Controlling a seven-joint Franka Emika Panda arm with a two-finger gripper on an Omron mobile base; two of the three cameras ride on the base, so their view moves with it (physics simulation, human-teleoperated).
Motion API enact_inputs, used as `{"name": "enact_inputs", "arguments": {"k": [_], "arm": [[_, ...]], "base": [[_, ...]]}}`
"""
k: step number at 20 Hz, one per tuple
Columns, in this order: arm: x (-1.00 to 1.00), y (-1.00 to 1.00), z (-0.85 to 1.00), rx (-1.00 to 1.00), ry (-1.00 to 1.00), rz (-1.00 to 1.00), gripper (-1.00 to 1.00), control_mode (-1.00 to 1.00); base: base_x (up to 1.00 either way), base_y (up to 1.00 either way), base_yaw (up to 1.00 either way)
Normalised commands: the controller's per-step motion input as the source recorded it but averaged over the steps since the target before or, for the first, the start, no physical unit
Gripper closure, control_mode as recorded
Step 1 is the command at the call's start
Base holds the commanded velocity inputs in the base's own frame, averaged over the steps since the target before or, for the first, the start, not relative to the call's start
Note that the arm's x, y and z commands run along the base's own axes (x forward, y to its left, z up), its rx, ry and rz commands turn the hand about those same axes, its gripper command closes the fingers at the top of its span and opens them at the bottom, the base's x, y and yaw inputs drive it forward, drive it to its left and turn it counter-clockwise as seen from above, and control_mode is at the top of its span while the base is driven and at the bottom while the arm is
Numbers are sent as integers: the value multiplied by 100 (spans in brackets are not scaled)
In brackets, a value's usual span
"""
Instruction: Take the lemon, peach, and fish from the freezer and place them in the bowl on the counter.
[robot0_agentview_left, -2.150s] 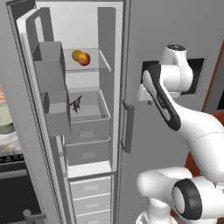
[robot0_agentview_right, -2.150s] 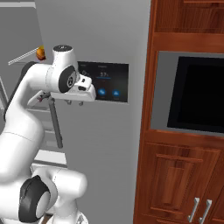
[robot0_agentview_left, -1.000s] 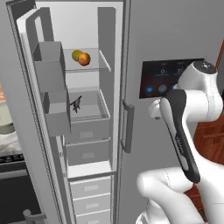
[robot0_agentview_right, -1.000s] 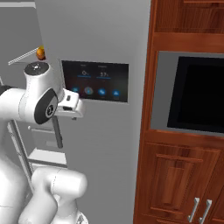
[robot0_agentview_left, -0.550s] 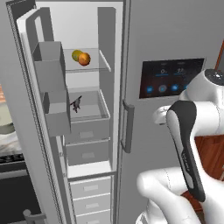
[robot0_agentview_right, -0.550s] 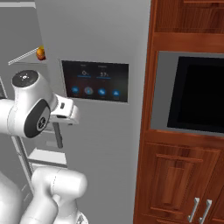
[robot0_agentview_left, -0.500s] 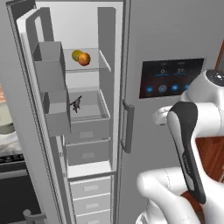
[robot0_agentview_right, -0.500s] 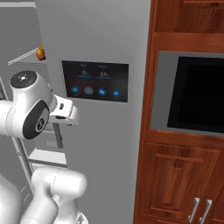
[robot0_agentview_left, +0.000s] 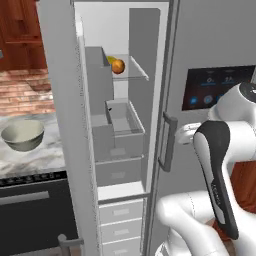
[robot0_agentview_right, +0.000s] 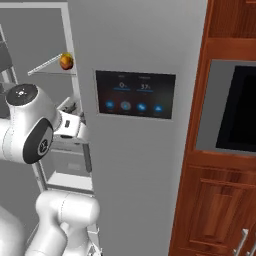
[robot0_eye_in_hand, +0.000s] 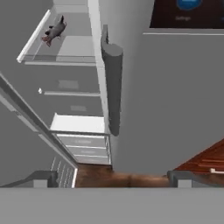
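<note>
Bowl: the bowl (robot0_agentview_left: 22, 135) stands on the table (robot0_agentview_left: 30, 157) at the far left of the left base view, near its front edge, and nothing can be seen inside it from this angle.
Freezer: the freezer (robot0_agentview_left: 60, 125) stands with its door swung wide, white interior and grey drawers exposed.
Lemon: the lemon (robot0_agentview_left: 111, 60) is a yellow sliver on the glass shelf (robot0_agentview_left: 131, 74), touching the peach and mostly hidden behind the door bin.
Peach: the peach (robot0_agentview_left: 118, 66) sits on the same shelf toward its front edge; it also shows in the right base view (robot0_agentview_right: 66, 61).
Fish: the fish (robot0_eye_in_hand: 54, 31) lies in the open grey drawer (robot0_agentview_left: 124, 120) below the shelf, tail toward the drawer's rim.
Handling: all 3 look small and light. The 2 fruits are probably firm and prone to roll, so a pinch across the widest part suits them. The fish is slim and likely stiff; its mid-body is the better hold, not the thin tail.
Jaws: the gripper (robot0_eye_in_hand: 112, 177) has its jaws spread fully apart, holding and touching nothing, beside the vertical bar handle (robot0_eye_in_hand: 111, 83).
</note>
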Motion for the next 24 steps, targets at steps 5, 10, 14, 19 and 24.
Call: {"name": "enact_inputs", "arguments": {"k": [5,10,14,19,24], "arm": [[0,0,0,0,0,0,-100,100],[0,0,0,0,0,0,-100,100],[0,0,0,0,0,0,-100,100],[0,0,0,0,0,0,-100,100],[0,0,0,0,0,0,-100,100]], "base": [[15,78,0],[54,16,0],[80,3,0],[100,36,0],[100,54,3]]}}
